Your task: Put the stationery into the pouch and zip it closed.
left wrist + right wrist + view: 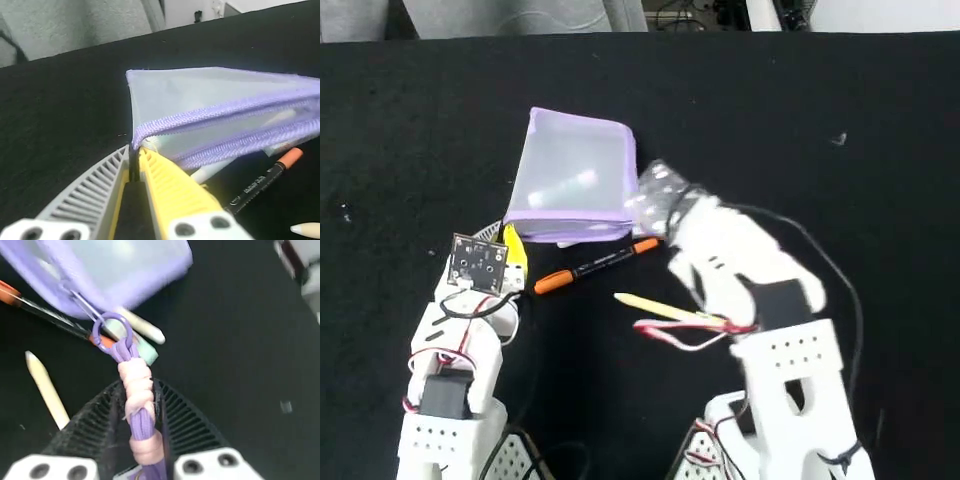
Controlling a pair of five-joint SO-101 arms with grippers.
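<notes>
Pouch of translucent lilac plastic (570, 175) lies mid-bench, its purple zip edge gaping, and a white pen (207, 171) juts out at that edge. Left hand (135, 150) — yellow and grey fingers — is pinched tight on the pouch's zip corner. At the opposite corner the right hand (137, 390) grips a braided pink-and-purple cord (134, 371) tied to the zip's purple ring (112, 332). Just beside the pouch's zip edge, on the black bench (820, 100), lies a black marker with orange cap (595, 265). Farther from the pouch lies a cream pencil (655, 307).
</notes>
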